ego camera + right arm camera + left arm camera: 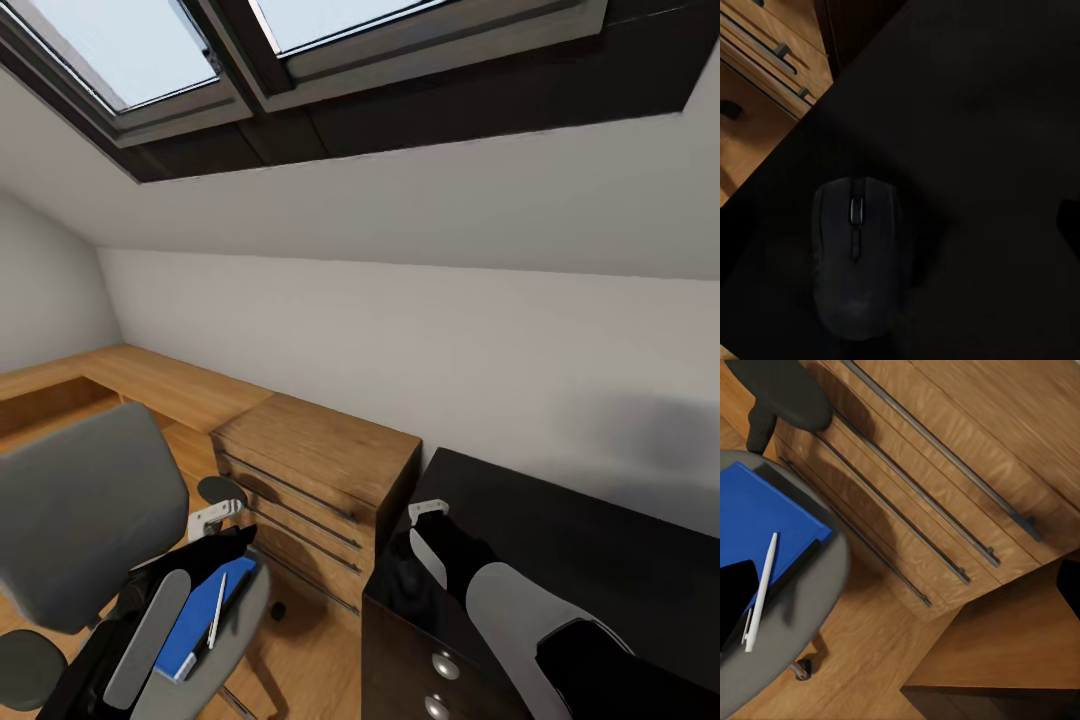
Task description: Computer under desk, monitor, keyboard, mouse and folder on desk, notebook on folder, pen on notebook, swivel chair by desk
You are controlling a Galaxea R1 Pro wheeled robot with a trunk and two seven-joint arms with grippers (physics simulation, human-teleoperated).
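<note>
My right end effector [425, 525] hovers over the small black rounded mouse [857, 255] on the dark cabinet top; my left end effector [215, 520] nears the bright blue folder [765, 521]. Their jaws' states I can't tell.

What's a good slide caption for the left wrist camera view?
White pen lying on the blue folder on the grey swivel chair seat, beside a wooden drawer chest.
</note>
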